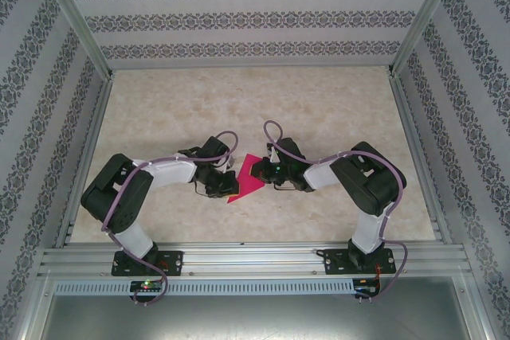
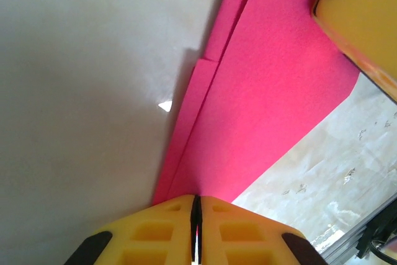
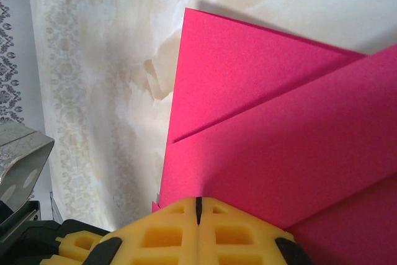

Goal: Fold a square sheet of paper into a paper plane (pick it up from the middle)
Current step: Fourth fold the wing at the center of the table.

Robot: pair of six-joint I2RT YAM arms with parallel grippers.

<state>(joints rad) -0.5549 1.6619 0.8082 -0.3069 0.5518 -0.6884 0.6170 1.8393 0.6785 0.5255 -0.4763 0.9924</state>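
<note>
Paper (image 1: 249, 174) sits mid-table, toward the near edge, between the two arms. Left gripper (image 2: 196, 203): jaws slightly open, at the paper's left side. Right gripper (image 3: 198, 206): jaws clamped on the paper.

Diagonal folds and overlapping layers are visible. It looks partly folded, not yet a dart; remaining folds probably still to do.

Marbled table (image 1: 319, 101), patterned walls (image 1: 239, 21). The grippers sit close together and may crowd each other.

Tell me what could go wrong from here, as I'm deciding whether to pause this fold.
1. The right gripper pinches the thin pink paper; pulling could tear it.
2. Its layers sit stepped, not flush, in the left wrist view, so pressing now might set a crooked crease.
</note>
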